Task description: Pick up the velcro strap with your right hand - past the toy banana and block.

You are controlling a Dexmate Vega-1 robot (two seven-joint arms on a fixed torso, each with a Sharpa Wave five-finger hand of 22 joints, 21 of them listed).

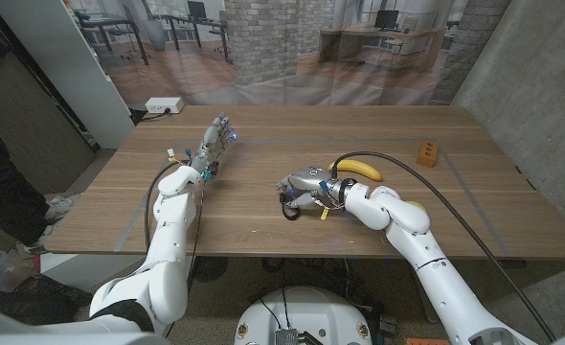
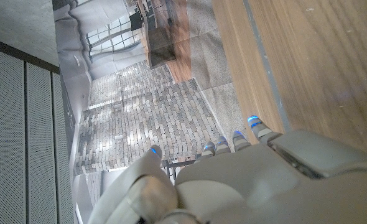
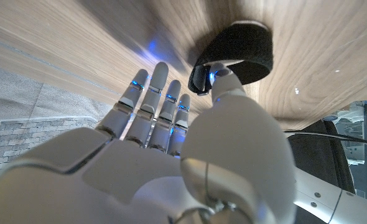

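The black velcro strap (image 1: 290, 210) lies curled in a loop (image 3: 241, 50) on the wooden table (image 1: 263, 240), just on the near side of my right hand (image 1: 306, 185). In the right wrist view that hand (image 3: 171, 155) hovers over the strap with its fingers (image 3: 152, 93) partly bent, and its thumb tip (image 3: 221, 79) is at the loop's rim. Nothing is held in it. The yellow toy banana (image 1: 358, 170) lies right behind the right wrist. An orange block (image 1: 427, 153) sits further to the right. My left hand (image 1: 215, 140) stretches out at the far left, fingers extended and holding nothing.
A black cable (image 1: 455, 216) arcs from beside the banana along my right arm. A white box (image 1: 164, 105) sits on the table's far left corner. Bare wood spreads between the two hands and along the front edge.
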